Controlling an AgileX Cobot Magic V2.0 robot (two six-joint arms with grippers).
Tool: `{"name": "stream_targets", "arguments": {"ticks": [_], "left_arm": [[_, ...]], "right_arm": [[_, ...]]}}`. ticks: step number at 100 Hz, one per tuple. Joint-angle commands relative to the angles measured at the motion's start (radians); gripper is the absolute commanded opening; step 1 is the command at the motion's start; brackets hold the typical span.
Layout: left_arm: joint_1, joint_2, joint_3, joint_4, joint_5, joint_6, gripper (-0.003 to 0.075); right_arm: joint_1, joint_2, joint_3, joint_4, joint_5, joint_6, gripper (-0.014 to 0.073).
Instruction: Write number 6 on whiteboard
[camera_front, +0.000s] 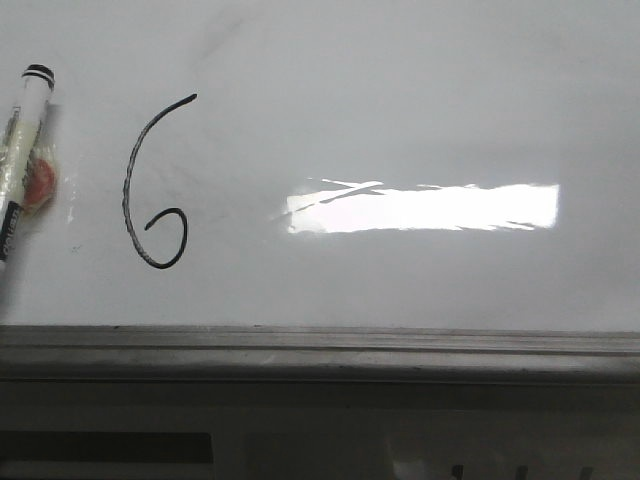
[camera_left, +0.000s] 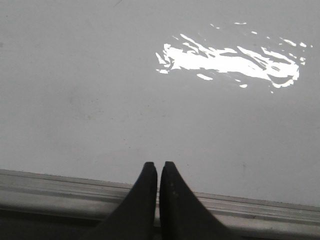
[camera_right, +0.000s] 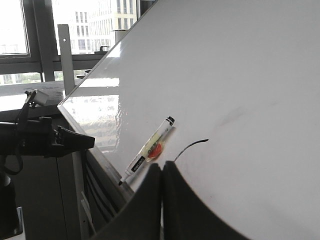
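The whiteboard (camera_front: 400, 100) fills the front view, glossy white-grey. A thin black number 6 (camera_front: 152, 185) is drawn on its left part. A white marker (camera_front: 22, 150) with a black cap leans on the board at the far left, stuck with tape and a red blob, held by nothing. In the right wrist view the marker (camera_right: 147, 150) rests on the board, and only the top stroke of the 6 (camera_right: 192, 146) shows above my right gripper (camera_right: 162, 167), which is shut and empty. My left gripper (camera_left: 158, 167) is shut and empty over the board's lower edge.
A grey metal ledge (camera_front: 320, 350) runs along the board's lower edge; it also shows in the left wrist view (camera_left: 60, 190). Bright glare (camera_front: 420, 207) lies on the board's middle. A window and a black arm part (camera_right: 45, 137) are beyond the board's left edge.
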Motion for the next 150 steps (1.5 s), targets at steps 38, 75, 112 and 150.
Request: {"name": "stream_targets", "arguments": {"ticks": [38,75,112,150], "left_arm": [[0.003,-0.028,0.025,0.001,-0.039,-0.011,-0.002],[0.003,-0.028,0.025,0.001,-0.039,-0.011,-0.002],[0.003,-0.028,0.025,0.001,-0.039,-0.011,-0.002],[0.003,-0.028,0.025,0.001,-0.039,-0.011,-0.002]], "right_arm": [[-0.004,0.004,-0.025,-0.008,-0.079,-0.007,-0.0064],[-0.193,0.006,0.019,-0.024,-0.072,-0.03,-0.0064],[-0.716,-0.013,0.164,-0.024,-0.166,0.03,-0.0064],[-1.05,-0.384,0.234,-0.033,0.249,0.065,-0.0064]]}}
